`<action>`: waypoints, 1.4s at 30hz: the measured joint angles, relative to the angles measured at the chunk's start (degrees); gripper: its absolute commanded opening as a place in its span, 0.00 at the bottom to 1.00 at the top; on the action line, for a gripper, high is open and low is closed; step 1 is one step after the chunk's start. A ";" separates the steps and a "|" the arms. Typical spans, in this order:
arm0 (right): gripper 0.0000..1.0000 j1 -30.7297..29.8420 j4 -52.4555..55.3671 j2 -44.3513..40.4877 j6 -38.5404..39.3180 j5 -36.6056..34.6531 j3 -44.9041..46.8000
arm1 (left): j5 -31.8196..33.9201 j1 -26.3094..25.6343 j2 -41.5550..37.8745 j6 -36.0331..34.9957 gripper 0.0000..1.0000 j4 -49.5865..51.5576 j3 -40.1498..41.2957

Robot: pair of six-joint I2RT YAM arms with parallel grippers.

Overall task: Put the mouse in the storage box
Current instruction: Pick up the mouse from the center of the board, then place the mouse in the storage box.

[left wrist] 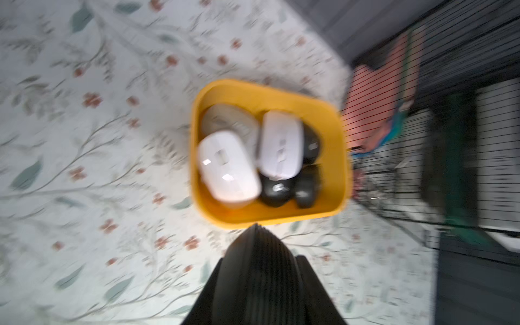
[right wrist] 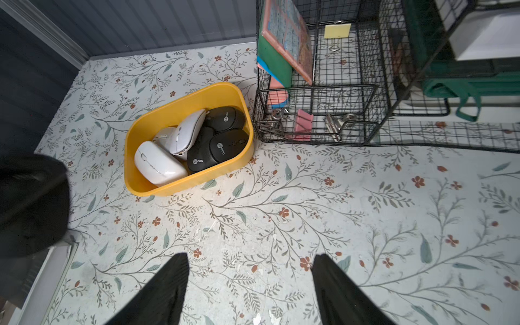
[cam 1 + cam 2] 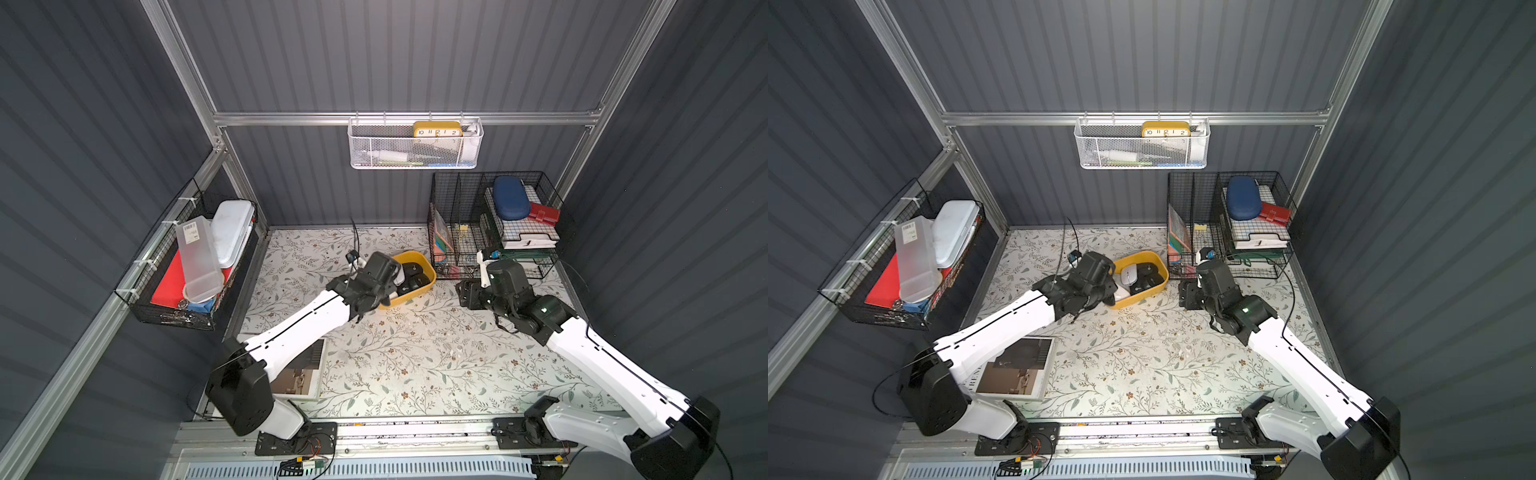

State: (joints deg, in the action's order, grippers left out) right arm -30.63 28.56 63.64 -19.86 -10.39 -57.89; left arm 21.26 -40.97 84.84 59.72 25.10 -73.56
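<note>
1. Mustard-yellow plastic, oblong with rounded corners: the storage box (image 2: 168,111) stands upright on the floral tabletop (image 2: 295,197). Both top views confirm it sits flat.
2. Contents: I count six mice, all lying within the box's walls.
3. One white mouse (image 2: 157,163) lies top side up at the end of the box nearest my left gripper, resting against the short wall there.
4. A second white mouse (image 2: 188,132) is tilted on its edge along the middle of the box and leans against the black mice. A third pale mouse (image 2: 162,134) is partly buried beneath these two.
5. Three black mice (image 2: 230,145) fill the opposite end of the box, packed close together.
6. My left gripper (image 1: 255,229) is partly closed, fingers apart with most likely something dark between them. Its tip hangs just outside the box's short wall, on the white mouse's side. The wrist view is blurred, but I see no contact with the box.
7. My right gripper (image 2: 247,260) is released, fingers spread wide and holding nothing. It hangs over bare tabletop near the box's long side, apart from it.
8. The black wire organiser (image 2: 312,92) stands just beside the box's black-mouse end. I cannot tell whether the two touch.
</note>
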 measured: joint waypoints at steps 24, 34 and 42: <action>0.74 0.00 0.61 -3.26 -2.10 -0.07 1.33 | -24.96 8.61 28.22 -11.52 0.17 -38.47 -3.87; 0.74 0.00 0.74 -3.26 -2.19 0.04 1.33 | -28.39 8.61 33.86 -11.54 0.22 -40.35 -6.64; 0.74 0.00 0.79 -3.21 -2.19 0.09 1.33 | -30.05 8.61 38.97 -11.54 0.31 -39.26 -11.87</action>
State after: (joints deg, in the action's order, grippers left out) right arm -30.63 29.34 60.42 -22.04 -10.31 -56.55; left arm -8.80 -32.36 123.81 48.18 -14.15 -85.43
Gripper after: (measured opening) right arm 0.740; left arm 0.352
